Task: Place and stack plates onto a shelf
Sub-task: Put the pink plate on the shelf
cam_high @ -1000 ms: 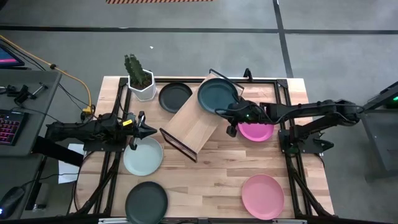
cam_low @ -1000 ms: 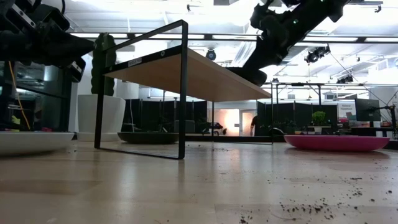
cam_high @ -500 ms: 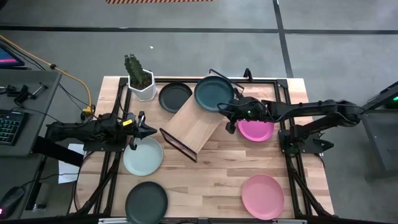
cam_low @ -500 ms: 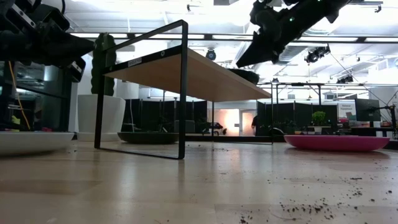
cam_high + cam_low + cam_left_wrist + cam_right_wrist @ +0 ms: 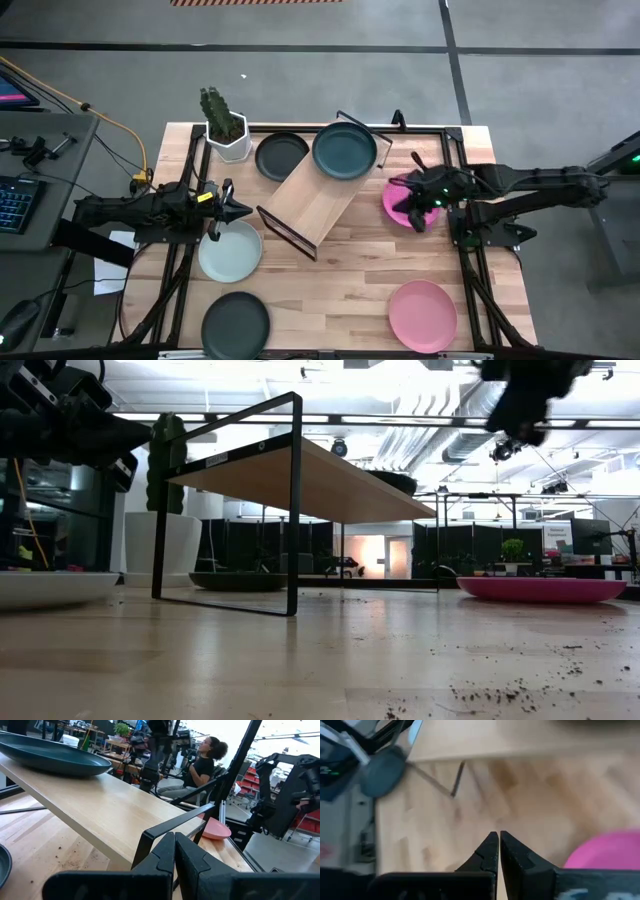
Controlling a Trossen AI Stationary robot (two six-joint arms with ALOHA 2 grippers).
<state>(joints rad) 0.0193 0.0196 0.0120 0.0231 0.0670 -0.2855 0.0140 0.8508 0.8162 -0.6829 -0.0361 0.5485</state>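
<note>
The dark teal plate (image 5: 344, 150) lies flat on the far end of the light-wood shelf (image 5: 308, 200); it also shows in the left wrist view (image 5: 50, 755) and the low view (image 5: 405, 482). My right gripper (image 5: 408, 200) hovers shut above the magenta plate (image 5: 400, 212), which rests on the table to the right of the shelf (image 5: 600, 852). My left gripper (image 5: 243, 210) waits shut to the left of the shelf, above the pale mint plate (image 5: 230, 250). A dark grey plate (image 5: 282, 155) lies on the table at the shelf's far left corner.
A white pot with a cactus (image 5: 226, 130) stands at the far left. Another dark plate (image 5: 236, 322) and a light pink plate (image 5: 422, 315) lie near the table's near edge. Black frame rails run along both table sides. A person (image 5: 205, 762) sits beyond the table.
My right gripper has left the dark teal plate and drawn back toward the table's right edge, ending over the magenta plate. The teal plate, already on the shelf's far end a second ago, has been pushed slightly left there. The left arm stayed still.
</note>
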